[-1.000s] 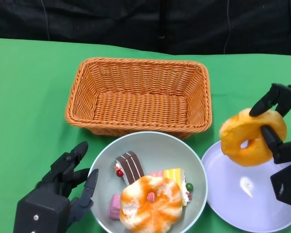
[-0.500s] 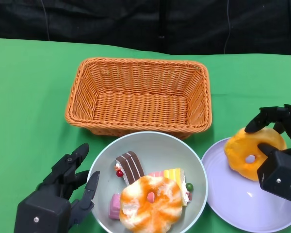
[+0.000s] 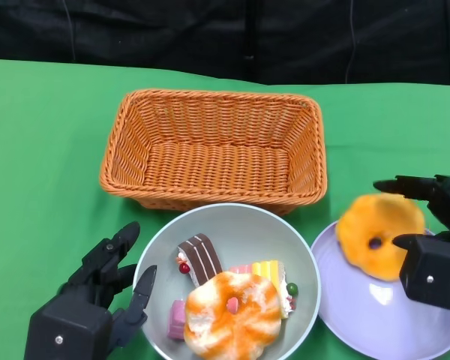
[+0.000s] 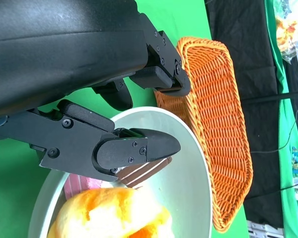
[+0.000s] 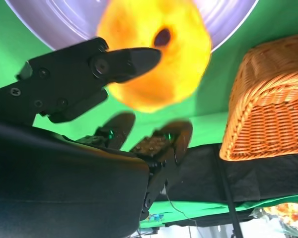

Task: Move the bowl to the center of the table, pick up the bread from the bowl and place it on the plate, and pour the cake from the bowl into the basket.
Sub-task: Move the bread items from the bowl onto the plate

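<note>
Bread (image 3: 380,235) overhangs plate (image 3: 375,315) rim; right hand (image 3: 432,247) spread — released.

Both hands are matte black: the left hand (image 3: 90,300) has a boxy back with one small silver screw and jointed, rounded-tipped fingers (image 3: 114,244). The right hand (image 3: 433,251) is similar (two pale screws on its block). In the right wrist view, tiny green lights glow near the fingertips (image 5: 161,141).
</note>
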Motion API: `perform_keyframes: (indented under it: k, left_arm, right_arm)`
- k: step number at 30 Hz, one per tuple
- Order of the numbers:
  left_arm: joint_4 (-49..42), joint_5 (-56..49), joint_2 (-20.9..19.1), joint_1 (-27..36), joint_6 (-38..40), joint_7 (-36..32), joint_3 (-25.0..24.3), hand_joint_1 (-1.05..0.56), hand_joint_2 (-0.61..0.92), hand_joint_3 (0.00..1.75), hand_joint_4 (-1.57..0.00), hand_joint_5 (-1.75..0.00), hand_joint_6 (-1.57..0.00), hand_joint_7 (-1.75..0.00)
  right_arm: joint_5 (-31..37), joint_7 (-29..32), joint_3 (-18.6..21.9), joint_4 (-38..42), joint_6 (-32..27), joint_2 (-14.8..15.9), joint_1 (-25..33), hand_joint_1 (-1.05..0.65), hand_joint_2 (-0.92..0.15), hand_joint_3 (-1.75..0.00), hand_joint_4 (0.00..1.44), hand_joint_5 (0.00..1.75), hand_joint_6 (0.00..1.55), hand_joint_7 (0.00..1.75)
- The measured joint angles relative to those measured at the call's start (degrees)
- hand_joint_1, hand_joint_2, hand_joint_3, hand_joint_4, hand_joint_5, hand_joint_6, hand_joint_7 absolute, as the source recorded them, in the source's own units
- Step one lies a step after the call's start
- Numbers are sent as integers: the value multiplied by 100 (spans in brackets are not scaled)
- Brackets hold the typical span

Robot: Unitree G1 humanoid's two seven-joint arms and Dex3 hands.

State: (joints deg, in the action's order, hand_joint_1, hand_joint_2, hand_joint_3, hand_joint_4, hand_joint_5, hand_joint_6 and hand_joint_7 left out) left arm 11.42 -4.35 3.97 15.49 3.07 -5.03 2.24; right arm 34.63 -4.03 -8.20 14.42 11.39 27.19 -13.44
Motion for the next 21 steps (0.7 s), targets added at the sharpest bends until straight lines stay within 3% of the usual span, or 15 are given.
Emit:
perform_keyframes:
  k: [10, 16, 19, 21]
  left_arm:
    - [98, 18, -43, 31, 15, 17, -29, -55, 92, 46, -23, -84, -49, -1]
    - [114, 19, -51, 30, 57, 19, -25, -54, 92, 47, -23, -84, -49, -1]
    - [117, 16, -59, 28, 57, 20, -24, -54, 92, 47, -23, -84, -49, -1]
    - [117, 15, -64, 25, 58, 20, -22, -55, 92, 47, -23, -85, -49, -1]
  right_arm:
    - [40, 150, -5, -545, 19, 41, 265, -72, -92, -17, 14, 20, 23, 1]
    - [173, 751, -5, -496, 380, 41, 295, -71, -92, -19, 13, 22, 23, 1]
    - [286, 1444, -11, -277, 931, 42, 291, -69, -92, -17, 2, 49, 25, 2]
    - [373, 1894, -29, -75, 1386, 42, 278, -68, -92, -16, 0, 56, 26, 2]
